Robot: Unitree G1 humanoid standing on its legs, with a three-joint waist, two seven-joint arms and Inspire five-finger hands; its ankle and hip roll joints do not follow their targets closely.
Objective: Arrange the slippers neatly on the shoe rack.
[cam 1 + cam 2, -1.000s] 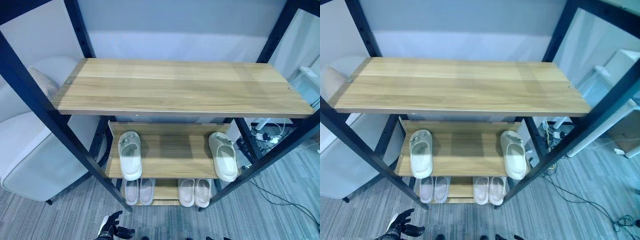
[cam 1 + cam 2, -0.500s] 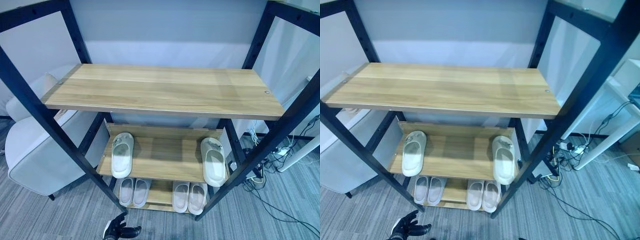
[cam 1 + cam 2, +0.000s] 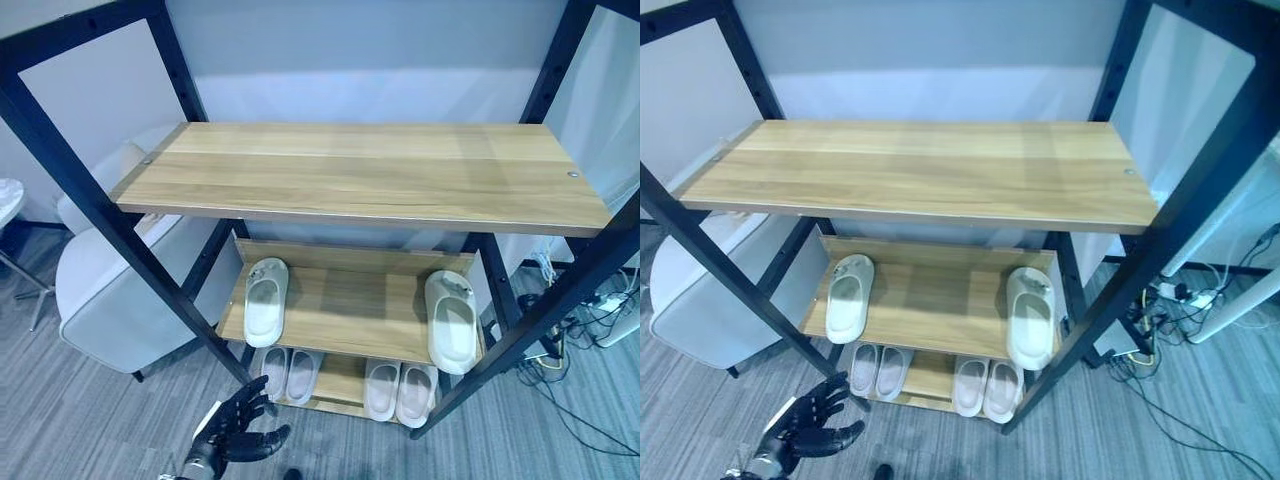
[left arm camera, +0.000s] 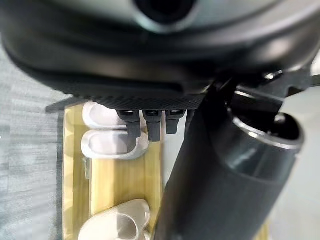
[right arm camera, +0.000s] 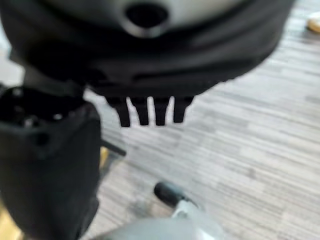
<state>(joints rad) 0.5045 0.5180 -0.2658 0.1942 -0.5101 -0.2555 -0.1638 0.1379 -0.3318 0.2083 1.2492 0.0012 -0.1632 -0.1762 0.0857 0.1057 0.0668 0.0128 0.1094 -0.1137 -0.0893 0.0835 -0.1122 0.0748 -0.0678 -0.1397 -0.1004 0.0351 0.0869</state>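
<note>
On mid shelf [image 3: 340,318]: two slippers [image 3: 265,301], apart.

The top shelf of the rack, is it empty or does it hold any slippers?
Empty: the top shelf is bare wood, and the slippers lie on lower shelves.

Left hand [image 3: 235,430]: low at the view's lower left, fingers spread and relaxed, thumb out to the side, holding nothing (its wrist view shows straight fingers [image 4: 150,122]). Right hand [image 5: 150,75]: seen in its own wrist view, fingers straight in a row, holding nothing.
</note>
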